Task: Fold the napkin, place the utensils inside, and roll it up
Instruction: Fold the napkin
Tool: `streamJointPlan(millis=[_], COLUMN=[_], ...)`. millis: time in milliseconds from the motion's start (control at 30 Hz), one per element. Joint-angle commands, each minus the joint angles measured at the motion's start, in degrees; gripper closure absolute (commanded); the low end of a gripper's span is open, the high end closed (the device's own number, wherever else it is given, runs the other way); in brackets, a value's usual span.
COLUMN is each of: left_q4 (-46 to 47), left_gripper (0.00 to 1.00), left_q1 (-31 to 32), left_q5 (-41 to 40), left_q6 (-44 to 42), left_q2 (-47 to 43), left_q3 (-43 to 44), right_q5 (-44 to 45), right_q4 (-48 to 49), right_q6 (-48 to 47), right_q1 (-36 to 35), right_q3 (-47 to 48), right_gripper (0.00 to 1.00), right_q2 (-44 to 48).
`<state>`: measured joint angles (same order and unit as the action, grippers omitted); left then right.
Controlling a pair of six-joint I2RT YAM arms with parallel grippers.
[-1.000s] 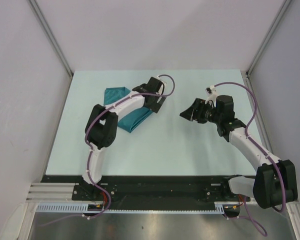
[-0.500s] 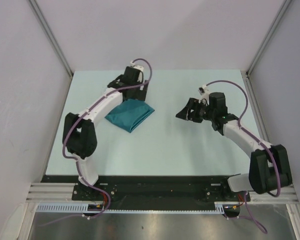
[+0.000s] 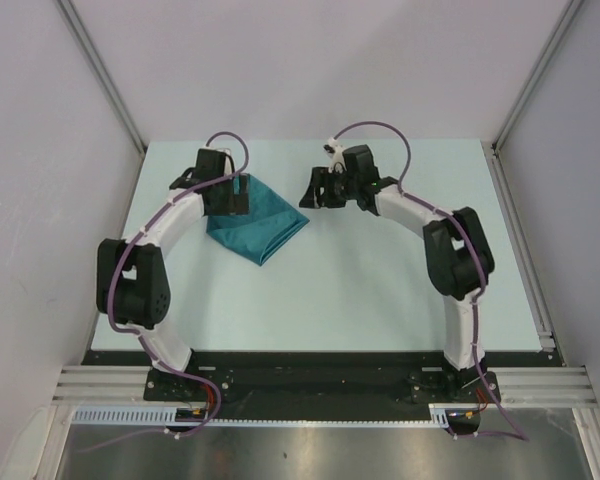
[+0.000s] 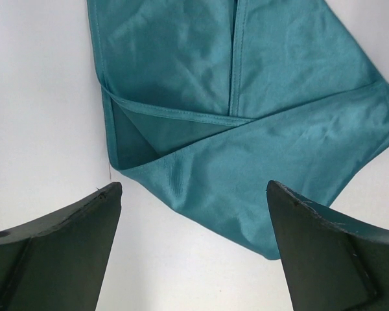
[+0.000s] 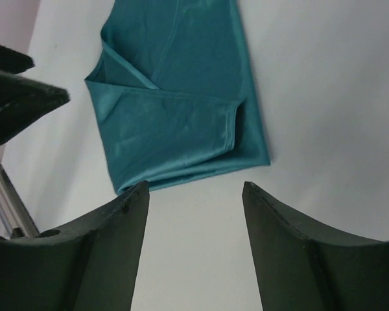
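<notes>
**Teal napkin folded on the table, both grippers open beside it**

Teal and faintly shiny, the napkin (image 3: 258,228) lies flat on the far left part of the pale table (image 3: 380,290); from above it reads as a rough diamond, one corner pointing toward the arm bases; it is folded into several layers.

The left gripper (image 3: 232,196) sits at the napkin's far left corner, its arm curving up from the left base; its jaws stand wide apart and hold nothing. In the left wrist view the left gripper (image 4: 193,189) frames the cloth from the near side; the napkin (image 4: 259,97) shows hemmed edges crossing in a shallow V, one flap laid over another, and a straight seam-like gap between two layers higher up; one dark fingertip (image 4: 84,227) is over bare table, the other (image 4: 311,227) just by the cloth's lower edge; whether either touches the surface I cannot tell.

The right gripper (image 3: 316,188) is just beyond the napkin's far right corner, over bare table, apart from the cloth; its jaws are parted, less widely than the left's, with nothing between them. In the right wrist view the right gripper (image 5: 194,189) faces the napkin (image 5: 175,116); a folded flap ends in a rounded corner near the cloth's right edge; a dark finger of the left gripper (image 5: 16,97) juts in at the left side.
</notes>
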<state>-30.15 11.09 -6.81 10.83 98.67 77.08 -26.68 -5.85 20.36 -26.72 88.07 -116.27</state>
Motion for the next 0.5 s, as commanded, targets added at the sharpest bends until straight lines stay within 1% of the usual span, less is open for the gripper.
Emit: streamJointPlan(millis=[0, 67, 167, 300, 467], left_q4=[2.73, 2.73, 2.99, 2.64, 2.38], left_gripper=[0.03, 0.03, 0.03, 0.03, 0.03], left_q1=[-0.81, -1.07, -1.68, -1.78, -1.86], left_q5=[0.57, 0.74, 2.85, 4.35, 4.35], left_q6=[-1.95, -2.13, -1.6, -1.34, -1.43], left_q2=[-3.93, -4.1, -4.45, -4.81, -5.59], left_q3=[-0.62, -0.44, -0.26, -0.26, -0.26], right_q5=[1.1, 1.1, 1.28, 1.19, 0.49], right_q4=[-2.68, -2.77, -1.81, 0.39, -0.56], right_q6=[-3.57, -4.45, -4.72, -4.19, -3.83], right_q1=[-0.87, -1.4, -1.84, -1.93, -2.37], right_q3=[9.47, 13.24, 15.8, 16.95, 20.64], right_gripper=[0.39, 0.42, 0.44, 0.47, 0.53], right_q2=[-8.86, -11.07, -14.33, -16.18, -19.77])
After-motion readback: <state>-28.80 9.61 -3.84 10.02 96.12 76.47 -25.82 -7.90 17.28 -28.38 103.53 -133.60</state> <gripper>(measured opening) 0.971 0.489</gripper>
